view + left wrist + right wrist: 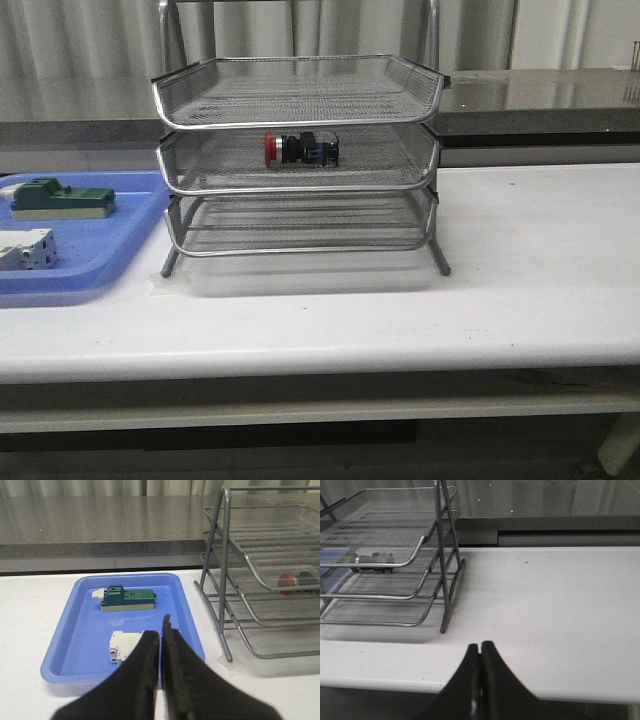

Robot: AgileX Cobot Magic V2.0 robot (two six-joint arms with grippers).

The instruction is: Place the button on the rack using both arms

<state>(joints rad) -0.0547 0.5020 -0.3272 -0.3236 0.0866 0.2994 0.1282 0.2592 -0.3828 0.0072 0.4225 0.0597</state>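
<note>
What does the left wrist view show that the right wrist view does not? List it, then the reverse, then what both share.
Only the left wrist view: the green block and the white terminal block, plus the shut left claw.
Only the right wrist view: the shut right claw and the bare stretch of white table beside the rack.
Both: the rack with the button lying on its middle tier, and at least part of the blue tray.

No legible text, labels, brand marks, numbers or signs in any view. Green block (62,198) and white terminal block (27,249), left edge of the front frame, show no readable markings. Button (301,148), centre, likewise: too small to resolve.
</note>
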